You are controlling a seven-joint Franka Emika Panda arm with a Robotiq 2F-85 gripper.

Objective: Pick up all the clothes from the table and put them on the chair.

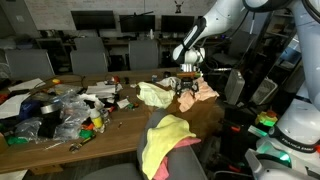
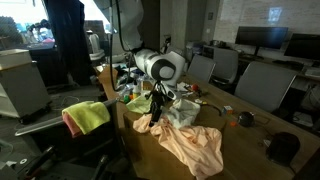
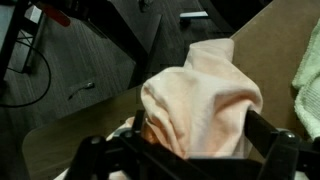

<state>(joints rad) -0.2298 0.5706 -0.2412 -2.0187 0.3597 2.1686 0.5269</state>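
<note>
**Claw position.** The claw (image 1: 187,96) hangs over one end of the counter (image 1: 120,125), directly above the peach cloth (image 1: 206,90).

**Claw state.** In the wrist view the claw (image 3: 190,152) is spread wide. One finger stands on each side of the bunched peach cloth (image 3: 200,95), which sits in the gap between them.

**Clothes on the counter.** In an exterior view the peach cloth (image 2: 195,145) lies on the counter and drapes over its edge. A pale cloth (image 1: 152,95) lies just beside the claw.

**Chair.** The chair (image 1: 188,162) stands against the near side of the counter. It carries a yellow cloth (image 1: 170,128) and a pink cloth (image 1: 150,155).

**Other items.** Plastic bags (image 1: 70,112) cover the opposite end of the counter.
</note>
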